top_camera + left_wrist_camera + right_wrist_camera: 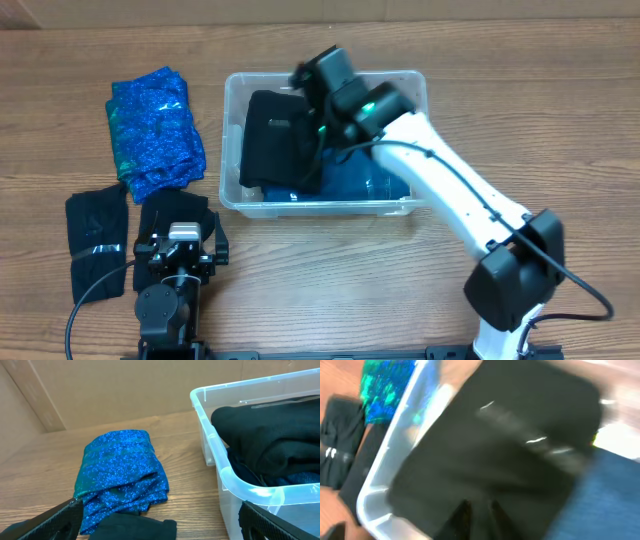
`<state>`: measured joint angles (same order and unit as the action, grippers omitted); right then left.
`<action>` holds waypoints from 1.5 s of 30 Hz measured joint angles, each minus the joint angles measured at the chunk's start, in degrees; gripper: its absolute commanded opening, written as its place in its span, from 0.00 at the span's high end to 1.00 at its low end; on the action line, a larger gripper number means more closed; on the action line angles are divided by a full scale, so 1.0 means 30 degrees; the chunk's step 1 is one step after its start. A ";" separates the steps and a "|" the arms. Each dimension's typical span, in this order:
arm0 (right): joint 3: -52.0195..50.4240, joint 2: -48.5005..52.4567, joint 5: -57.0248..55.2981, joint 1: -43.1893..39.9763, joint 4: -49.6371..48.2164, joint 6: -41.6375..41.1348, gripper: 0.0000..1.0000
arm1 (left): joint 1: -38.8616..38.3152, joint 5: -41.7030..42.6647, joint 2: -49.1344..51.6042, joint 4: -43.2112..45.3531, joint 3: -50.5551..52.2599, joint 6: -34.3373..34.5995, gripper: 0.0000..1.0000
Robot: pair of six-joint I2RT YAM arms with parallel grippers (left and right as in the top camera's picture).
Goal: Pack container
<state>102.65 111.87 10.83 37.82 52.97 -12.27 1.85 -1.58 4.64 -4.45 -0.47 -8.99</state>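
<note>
The clear plastic container (330, 208) stands mid-table. It holds a blue folded garment (365, 180) and a black garment (275, 135) draped over its left half. My right gripper (303, 85) is down inside the container; in the blurred right wrist view its fingers (477, 515) sit close together, pinching the black garment (495, 450). My left gripper (180, 240) rests open and empty at the table's front left. In the left wrist view (160, 525) its jaws are wide apart, with the container's rim (220, 455) to the right.
A sparkly blue folded garment (152, 130) lies left of the container and shows in the left wrist view (120, 475). Two black garments lie at the front left, one (97, 240) further left and one (165, 212) under my left gripper.
</note>
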 measured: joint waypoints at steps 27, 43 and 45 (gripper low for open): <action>0.4401 -0.5311 -0.1421 -0.6288 0.4641 -0.1457 0.00 | 0.0000 0.0007 0.0000 0.0000 0.0000 0.0000 0.00; 0.4350 -0.5595 0.0641 -2.0757 0.7213 -0.4393 0.00 | 0.0000 0.0007 -0.0007 0.0007 0.0000 0.0000 0.00; 0.4350 -0.5595 0.0750 -2.0735 0.7213 -0.4401 0.00 | 0.0000 0.0000 -0.0007 0.0000 0.0000 0.0000 0.00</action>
<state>115.70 95.09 13.08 -24.38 74.61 -25.47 1.85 -1.58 4.62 -4.45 -0.47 -8.99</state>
